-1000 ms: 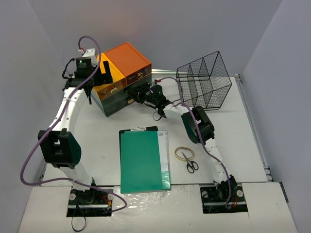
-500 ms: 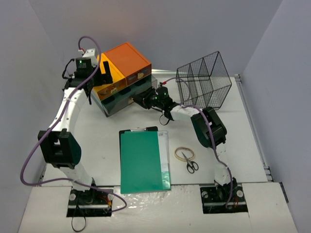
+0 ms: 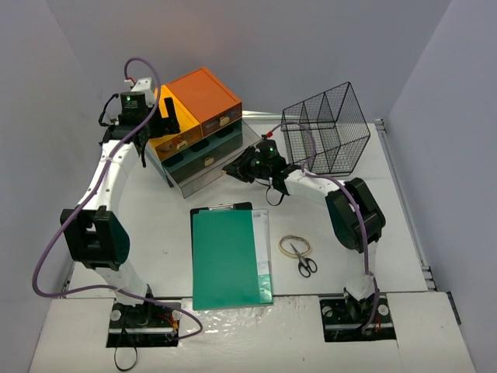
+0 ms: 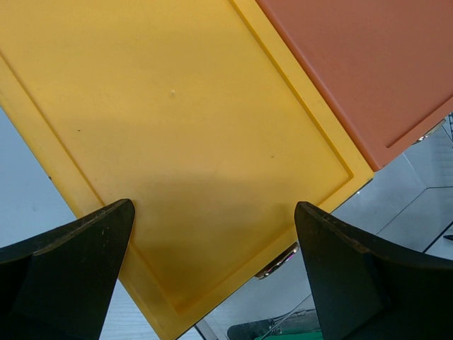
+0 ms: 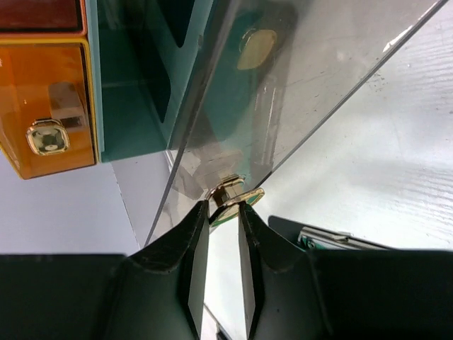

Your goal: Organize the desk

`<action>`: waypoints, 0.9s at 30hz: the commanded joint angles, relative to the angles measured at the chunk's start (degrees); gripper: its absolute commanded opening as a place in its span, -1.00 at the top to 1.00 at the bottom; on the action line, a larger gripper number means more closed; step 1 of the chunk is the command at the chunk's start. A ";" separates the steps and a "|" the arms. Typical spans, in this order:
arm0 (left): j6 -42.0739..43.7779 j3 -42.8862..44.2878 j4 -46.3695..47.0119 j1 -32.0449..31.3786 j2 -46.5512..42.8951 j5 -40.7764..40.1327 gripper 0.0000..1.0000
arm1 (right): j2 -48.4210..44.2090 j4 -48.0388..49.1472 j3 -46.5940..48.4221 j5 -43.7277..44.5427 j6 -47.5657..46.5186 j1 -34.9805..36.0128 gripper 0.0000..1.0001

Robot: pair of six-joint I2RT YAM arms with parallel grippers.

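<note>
The white desk (image 3: 155, 225) carries an orange-topped drawer unit (image 3: 200, 101) at the back left. My right gripper (image 3: 233, 169) is shut on the small gold knob (image 5: 230, 195) of the unit's clear bottom drawer (image 3: 211, 169), which stands partly pulled out. The clear drawer front (image 5: 297, 92) fills the right wrist view, with my right gripper (image 5: 221, 209) below it. My left gripper (image 3: 167, 109) is open over the unit's yellow top (image 4: 177, 142), its fingers (image 4: 78, 262) spread wide with nothing between them; its midpoint shows in the left wrist view (image 4: 212, 241).
A green clipboard (image 3: 229, 256) lies in front of the unit. A tape ring (image 3: 294, 246) and scissors (image 3: 304, 264) lie to its right. A black wire basket (image 3: 326, 128) stands at the back right, close to my right arm.
My right gripper has moved right and toward the near edge with the knob, drawing the clear bottom drawer out. The left arm has not moved.
</note>
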 commanded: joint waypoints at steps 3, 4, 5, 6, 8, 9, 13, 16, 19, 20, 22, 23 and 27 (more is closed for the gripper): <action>-1.86 -1.59 -9.03 2.02 -0.50 -2.31 -0.94 | -3.67 -10.68 -0.46 1.00 -6.44 1.12 0.98; -1.85 -1.59 -9.03 2.02 -0.54 -2.31 -0.94 | -3.63 -11.27 -0.20 1.19 -6.65 1.16 0.95; -1.82 -1.59 -9.03 2.02 -0.50 -2.31 -0.94 | -3.76 -12.12 0.11 1.49 -7.23 1.22 0.83; -1.82 -1.59 -9.03 2.02 -0.45 -2.31 -0.94 | -3.99 -13.08 0.45 1.85 -8.15 1.34 0.66; -1.90 -1.59 -8.95 2.02 -0.53 -2.31 -0.94 | -5.19 -14.03 0.97 3.56 -10.21 1.85 0.39; -1.90 -1.59 -8.95 2.02 -0.54 -2.31 -0.94 | -5.21 -14.30 0.98 3.59 -10.25 1.86 0.30; -1.57 -1.70 -8.86 2.02 -0.33 -2.15 -0.94 | -9.11 -14.86 1.68 7.08 -16.13 3.14 -0.19; -1.66 -1.79 -8.77 2.02 -0.27 -1.96 -0.94 | -11.01 -14.93 2.12 8.51 -20.03 4.27 -0.25; -1.77 -1.94 -8.43 2.02 -0.27 -1.91 -0.94 | -13.66 -18.03 2.54 10.61 -21.76 4.75 -0.25; -1.80 -2.01 -8.22 2.02 -0.27 -1.88 -0.94 | -14.87 -19.83 2.89 11.63 -22.57 4.89 -0.24; -2.04 -2.12 -7.98 2.06 -0.27 -1.73 -0.94 | -17.07 -24.66 4.12 14.90 -24.27 5.47 -0.24; -2.12 -2.20 -7.81 2.02 -0.27 -1.69 -0.94 | -18.02 -28.72 4.66 17.19 -24.88 5.59 -0.23; -2.57 -2.24 -7.35 2.02 -0.14 -1.07 -0.94 | -17.60 -49.55 9.78 27.08 -29.04 5.82 -0.16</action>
